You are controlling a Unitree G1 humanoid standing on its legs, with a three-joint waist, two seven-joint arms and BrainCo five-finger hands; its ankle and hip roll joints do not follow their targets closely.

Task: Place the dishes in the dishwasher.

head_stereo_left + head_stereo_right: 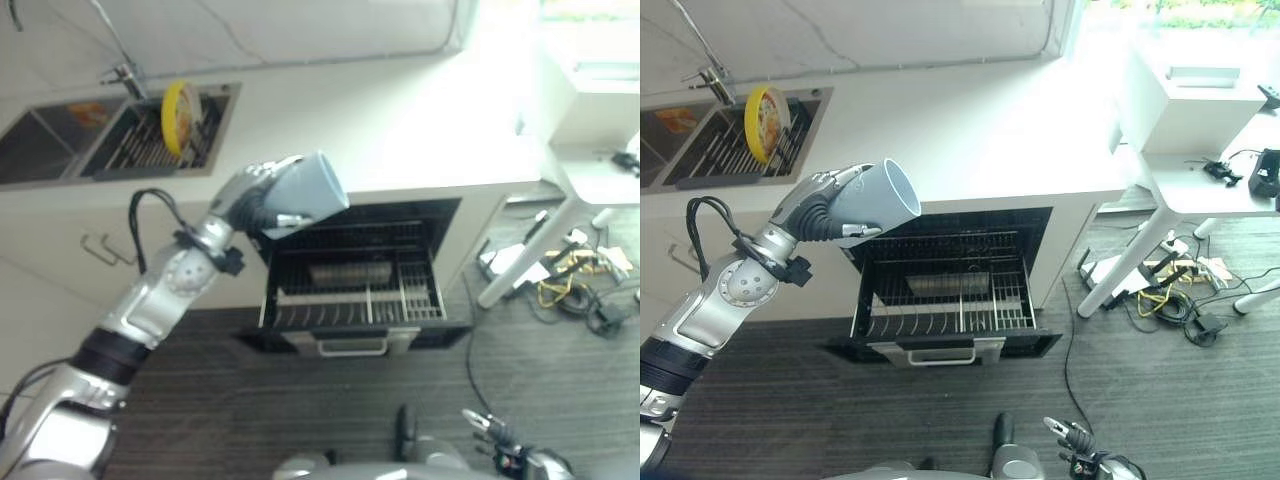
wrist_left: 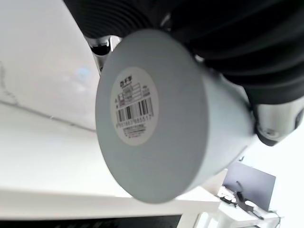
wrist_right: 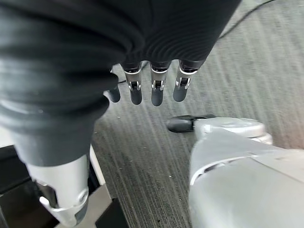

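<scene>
My left hand (image 1: 252, 192) is shut on a pale blue-grey cup (image 1: 308, 190), held on its side with the mouth facing right. The cup hangs in front of the counter edge, above the back left corner of the open dishwasher (image 1: 352, 290), whose wire rack (image 1: 940, 292) is pulled out. In the left wrist view the cup's round base (image 2: 137, 111) with a barcode label faces the camera, and a finger (image 2: 274, 122) wraps its side. A yellow plate (image 1: 180, 115) stands upright in the sink's drying rack. My right hand (image 3: 142, 91) hangs low over the carpet with relaxed fingers, holding nothing.
A white counter (image 1: 980, 130) runs above the dishwasher, with a double sink (image 1: 60, 140) and tap at its left end. A white table (image 1: 1200, 150) stands to the right, its leg slanting down to loose cables (image 1: 1170, 300) on the grey carpet.
</scene>
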